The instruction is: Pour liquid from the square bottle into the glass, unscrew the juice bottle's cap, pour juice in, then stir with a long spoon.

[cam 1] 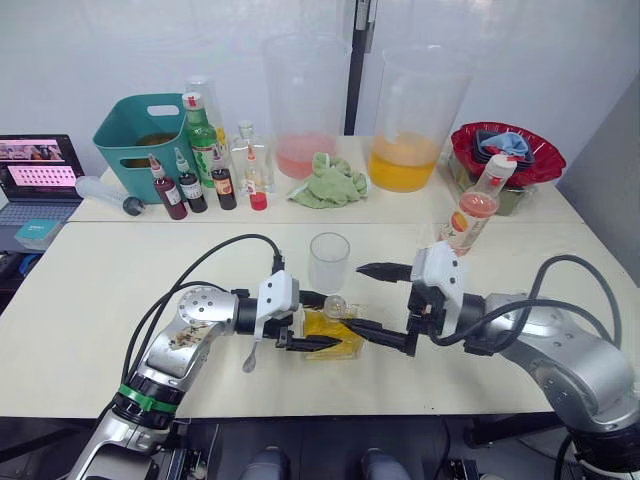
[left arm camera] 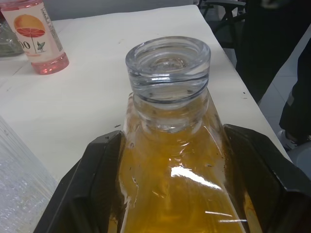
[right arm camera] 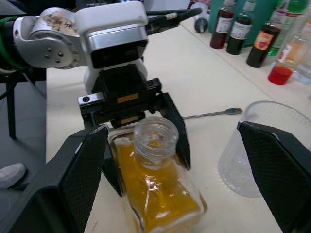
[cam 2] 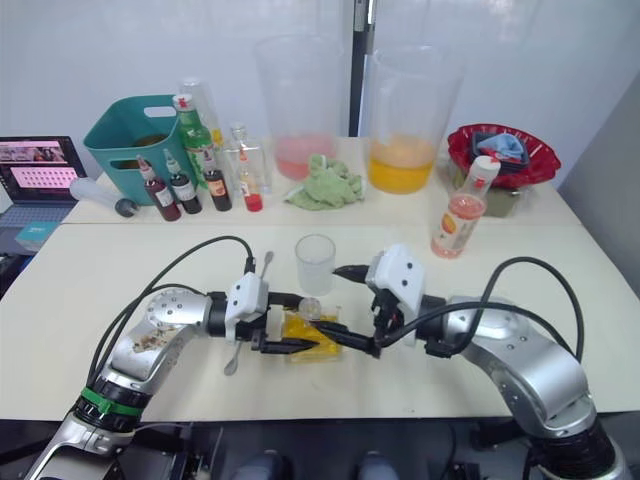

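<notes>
The square bottle [cam 1: 335, 338], with yellow contents and an uncapped neck, stands on the table near the front edge. My left gripper [cam 1: 325, 322] is shut on it, with a black finger [left arm camera: 82, 194] pressed against each side. My right gripper [cam 1: 372, 305] reaches in from the right and is open wide, one finger beside the bottle and the other near the glass [cam 1: 329, 262]. The empty glass stands just behind the bottle. The long spoon [cam 1: 254, 350] lies on the table under my left wrist. The juice bottle [cam 1: 478, 210], with its white cap [cam 1: 501, 166] on, stands at the right.
Along the back stand a teal bin [cam 1: 145, 130], a tall green bottle [cam 1: 203, 140], small dark red-capped bottles [cam 1: 190, 190], two big clear pitchers [cam 1: 305, 105] [cam 1: 415, 115], a green cloth [cam 1: 328, 182] and a red bowl [cam 1: 505, 150]. A laptop [cam 1: 38, 170] sits far left.
</notes>
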You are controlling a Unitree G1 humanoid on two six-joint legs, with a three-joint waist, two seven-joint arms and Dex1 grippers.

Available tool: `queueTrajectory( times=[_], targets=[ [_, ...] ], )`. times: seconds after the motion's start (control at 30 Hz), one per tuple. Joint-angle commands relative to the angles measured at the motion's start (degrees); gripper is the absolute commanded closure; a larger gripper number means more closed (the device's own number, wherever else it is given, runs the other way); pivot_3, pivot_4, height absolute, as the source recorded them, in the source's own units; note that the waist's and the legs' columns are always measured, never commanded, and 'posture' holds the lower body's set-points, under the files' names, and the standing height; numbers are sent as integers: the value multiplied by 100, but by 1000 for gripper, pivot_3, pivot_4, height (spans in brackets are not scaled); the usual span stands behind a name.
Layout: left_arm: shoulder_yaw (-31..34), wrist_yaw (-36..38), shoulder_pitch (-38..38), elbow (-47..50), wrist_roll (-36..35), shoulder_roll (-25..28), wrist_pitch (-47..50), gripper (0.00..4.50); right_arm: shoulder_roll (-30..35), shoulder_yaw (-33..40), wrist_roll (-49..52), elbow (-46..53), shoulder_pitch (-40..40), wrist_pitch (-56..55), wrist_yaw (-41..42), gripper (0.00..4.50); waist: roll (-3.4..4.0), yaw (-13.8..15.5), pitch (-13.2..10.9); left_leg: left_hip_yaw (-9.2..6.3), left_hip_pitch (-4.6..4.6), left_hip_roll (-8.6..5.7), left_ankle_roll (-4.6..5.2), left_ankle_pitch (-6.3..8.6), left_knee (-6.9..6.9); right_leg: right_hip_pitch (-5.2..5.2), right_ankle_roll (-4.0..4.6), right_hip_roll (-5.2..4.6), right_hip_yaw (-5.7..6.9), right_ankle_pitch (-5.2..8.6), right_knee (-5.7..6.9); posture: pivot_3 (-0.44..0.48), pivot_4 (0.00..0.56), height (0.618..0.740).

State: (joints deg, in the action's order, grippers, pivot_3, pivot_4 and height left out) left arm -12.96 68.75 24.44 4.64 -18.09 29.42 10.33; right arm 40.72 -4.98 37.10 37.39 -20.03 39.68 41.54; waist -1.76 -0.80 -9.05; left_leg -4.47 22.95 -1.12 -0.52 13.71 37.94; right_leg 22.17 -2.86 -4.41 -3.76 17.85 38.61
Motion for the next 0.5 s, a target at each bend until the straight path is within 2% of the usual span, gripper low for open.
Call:
queueTrajectory(
  times=[0.03, 0.37, 0.5],
  targets=[
    [-51, 25, -23, 35, 43, 12, -83, 1742, -80, -165, -88, -47, -214, -7, 75, 0, 0, -3, 0, 1, 0, 0, 0, 0, 0, 0, 0, 0, 0, 0, 0, 0, 150, 740],
    [-32, -87, -97, 16, 131, 35, -201, 1742, -517, -891, -652, -558, -660, -59, 135, 0, 1, -3, 0, 0, -3, -1, 0, 0, 0, 2, 0, 0, 0, 0, 5, 0, 150, 740],
    [-25, -107, -120, 7, 130, 41, -231, 1742, -651, -829, -649, -616, -760, 53, 81, 1194, 1, -2, 0, 0, -5, -1, -2, -2, 0, 2, 0, 0, 0, 0, 10, 0, 150, 740]
  ],
)
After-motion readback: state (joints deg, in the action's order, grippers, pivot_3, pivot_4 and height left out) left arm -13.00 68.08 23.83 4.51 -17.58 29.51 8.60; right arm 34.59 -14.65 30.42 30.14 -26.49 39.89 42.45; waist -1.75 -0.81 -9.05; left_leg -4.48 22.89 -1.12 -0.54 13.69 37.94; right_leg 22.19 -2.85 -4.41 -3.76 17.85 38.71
